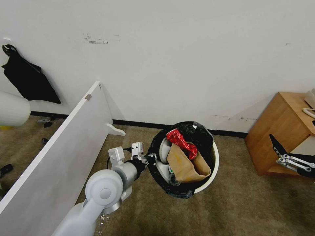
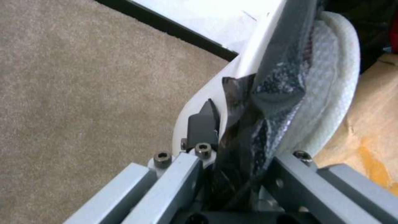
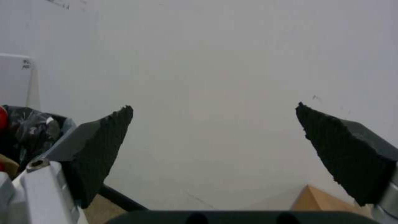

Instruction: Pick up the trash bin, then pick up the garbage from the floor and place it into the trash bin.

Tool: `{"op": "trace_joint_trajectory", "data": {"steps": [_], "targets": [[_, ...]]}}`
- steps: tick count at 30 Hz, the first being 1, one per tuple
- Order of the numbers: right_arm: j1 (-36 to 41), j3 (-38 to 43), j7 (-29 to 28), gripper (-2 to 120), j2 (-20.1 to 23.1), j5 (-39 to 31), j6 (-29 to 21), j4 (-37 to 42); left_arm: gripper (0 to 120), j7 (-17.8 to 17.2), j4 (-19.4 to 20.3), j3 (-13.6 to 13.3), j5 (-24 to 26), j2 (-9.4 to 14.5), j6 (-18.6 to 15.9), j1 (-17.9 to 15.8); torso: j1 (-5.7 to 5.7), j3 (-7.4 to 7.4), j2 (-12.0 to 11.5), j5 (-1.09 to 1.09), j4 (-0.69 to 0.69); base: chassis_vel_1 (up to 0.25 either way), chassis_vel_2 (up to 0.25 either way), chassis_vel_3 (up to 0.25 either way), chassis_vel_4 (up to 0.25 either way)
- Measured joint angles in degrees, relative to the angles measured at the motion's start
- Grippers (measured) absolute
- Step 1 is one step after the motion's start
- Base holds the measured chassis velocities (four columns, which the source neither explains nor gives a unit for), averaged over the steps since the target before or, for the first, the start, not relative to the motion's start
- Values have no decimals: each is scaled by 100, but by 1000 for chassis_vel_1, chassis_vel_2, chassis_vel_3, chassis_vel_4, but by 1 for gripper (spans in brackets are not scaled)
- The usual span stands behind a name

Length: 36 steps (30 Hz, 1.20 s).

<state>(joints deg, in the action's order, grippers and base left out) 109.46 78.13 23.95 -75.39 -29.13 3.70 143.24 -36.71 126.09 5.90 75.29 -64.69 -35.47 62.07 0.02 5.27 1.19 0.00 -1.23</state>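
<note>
Two arms, one bin, several items of garbage already inside.

Far left: white panel (image 1: pixel 62 154) leaning along the carpet (image 1: pixel 229 209), with a black cloth (image 1: pixel 29 80) on the wall behind it.

Left arm: reaches forward to the near left side of the trash bin (image 1: pixel 215 164). Left gripper (image 1: pixel 151 159) is clamped on the bin's rim. In the left wrist view one dark pad (image 2: pixel 203 124) sits against the white outer wall, and the other finger is inside, with the folded black bag (image 2: pixel 265 102) pinched between them. Jaws nearly together, parted only by wall and liner.

Centre: the trash bin stands just before the wall's black skirting, tilted toward the camera; whether it is lifted clear of the carpet is hard to tell from this angle. Contents: crushed red wrapper (image 1: pixel 180 141), tan paper bag (image 1: pixel 187 165), a white slipper (image 1: pixel 164 149), and what appears to be a green-labelled bottle (image 1: pixel 172 170) low down.

Right: right gripper (image 1: pixel 284 154) hangs idle in front of the wooden cabinet (image 1: pixel 279 131), well apart from the bin, holding nothing. Fingers (image 3: pixel 104 149) wide apart, touching nothing.

Step in hand, by judgement: bin secured and carried; collection looks far along. Next move would call for finding any remaining floor item, with the left grip kept firm so the liner does not slip.
</note>
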Motion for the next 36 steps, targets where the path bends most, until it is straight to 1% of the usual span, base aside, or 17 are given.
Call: {"op": "trace_joint_trajectory", "data": {"steps": [15, 22, 36], "targets": [[1, 3, -5, 100, 1, -4, -4, 0, 1, -1, 35, 31, 11, 22, -1, 1, 0, 0, 0, 0, 0, 0, 0, 0, 0], [2, 3, -6, 100, 1, -5, -4, 0, 1, -6, 30, 3, 61, 35, 14, -71, 0, 0, 0, 0, 0, 0, 0, 0, 0], [1, 3, -6, 100, 1, -5, -4, 0, 1, -12, 47, -6, 74, 47, 22, -66, 0, 0, 0, 0, 0, 0, 0, 0, 0]]}}
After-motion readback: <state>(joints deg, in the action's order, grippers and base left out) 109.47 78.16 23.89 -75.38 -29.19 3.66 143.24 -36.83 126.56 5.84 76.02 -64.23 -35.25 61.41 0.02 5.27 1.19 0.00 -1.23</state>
